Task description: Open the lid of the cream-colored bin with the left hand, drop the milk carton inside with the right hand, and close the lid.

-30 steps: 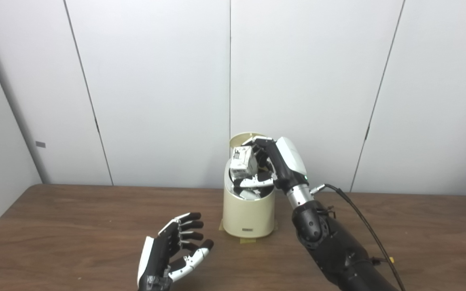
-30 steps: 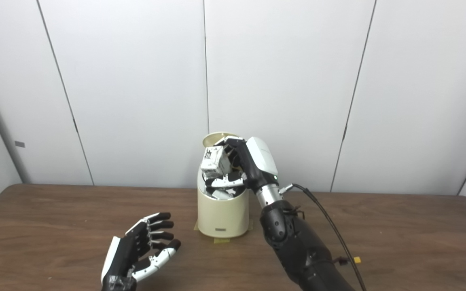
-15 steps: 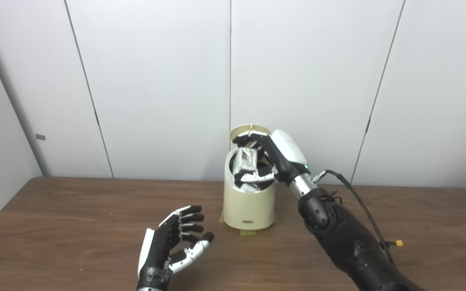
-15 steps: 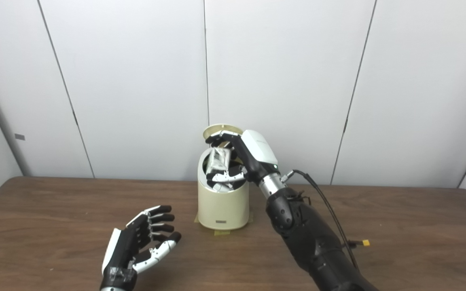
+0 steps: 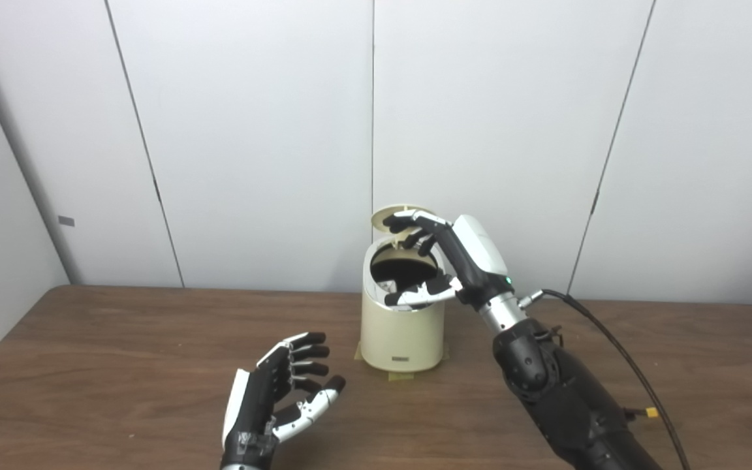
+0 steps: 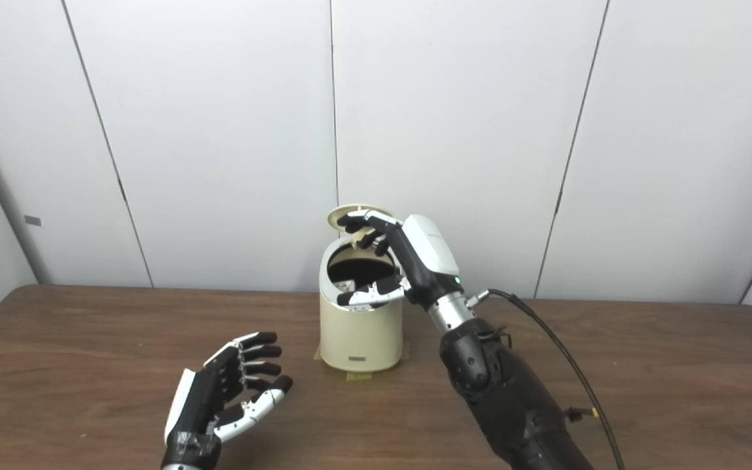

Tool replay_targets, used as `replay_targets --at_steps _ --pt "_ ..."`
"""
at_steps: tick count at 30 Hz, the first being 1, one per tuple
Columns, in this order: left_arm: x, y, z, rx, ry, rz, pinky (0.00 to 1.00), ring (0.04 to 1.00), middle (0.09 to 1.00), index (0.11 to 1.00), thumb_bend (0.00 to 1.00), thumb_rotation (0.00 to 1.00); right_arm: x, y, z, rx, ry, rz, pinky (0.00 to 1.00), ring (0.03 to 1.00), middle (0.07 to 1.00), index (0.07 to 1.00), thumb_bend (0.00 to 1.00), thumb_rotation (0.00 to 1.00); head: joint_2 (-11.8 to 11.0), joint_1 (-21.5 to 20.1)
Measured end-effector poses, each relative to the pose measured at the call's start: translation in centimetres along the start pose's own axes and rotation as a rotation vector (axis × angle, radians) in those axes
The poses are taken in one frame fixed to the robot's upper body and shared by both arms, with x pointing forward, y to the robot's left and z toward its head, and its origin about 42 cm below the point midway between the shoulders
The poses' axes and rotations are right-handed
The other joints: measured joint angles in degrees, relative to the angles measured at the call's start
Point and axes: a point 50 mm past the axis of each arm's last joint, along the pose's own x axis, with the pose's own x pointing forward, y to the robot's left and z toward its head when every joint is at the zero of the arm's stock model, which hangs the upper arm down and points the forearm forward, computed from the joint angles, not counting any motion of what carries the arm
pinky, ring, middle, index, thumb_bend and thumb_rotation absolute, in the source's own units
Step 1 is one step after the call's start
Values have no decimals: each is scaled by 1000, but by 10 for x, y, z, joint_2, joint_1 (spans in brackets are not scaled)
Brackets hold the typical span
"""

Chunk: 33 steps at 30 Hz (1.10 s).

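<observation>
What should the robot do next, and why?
Probably lift the right robot hand up and away from the bin. It is open and holds nothing, part of the carton shows in the dark opening, and the lid stands up behind its fingers, so it likely blocks the closing.

One bin stands on one table, with one lid raised behind its mouth. Two hands show: the left and the right. One cable trails from the right arm.
</observation>
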Motion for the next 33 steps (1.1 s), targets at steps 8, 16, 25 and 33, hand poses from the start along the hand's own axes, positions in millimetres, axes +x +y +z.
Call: replay_targets --at_steps 8,16,25,33 --pt "0 2 -1 -13 2 -18 536 628 702 726 584 61 -21 -24 20 102 -66 -155 369 476 601 634 802 99 0 -4" --pt "0 3 -1 -5 3 -20 541 631 711 728 581 55 -69 -51 34 281 -64 -326 378 437 463 525 535 7 -2 -5" --pt "2 8 -4 8 10 -17 534 628 698 723 577 65 -179 -57 5 389 245 -234 605 716 838 859 779 348 -5 -10" --pt "2 10 -3 12 5 -22 555 647 707 727 580 96 -200 -63 -6 467 290 -165 735 806 874 878 812 344 -8 1"
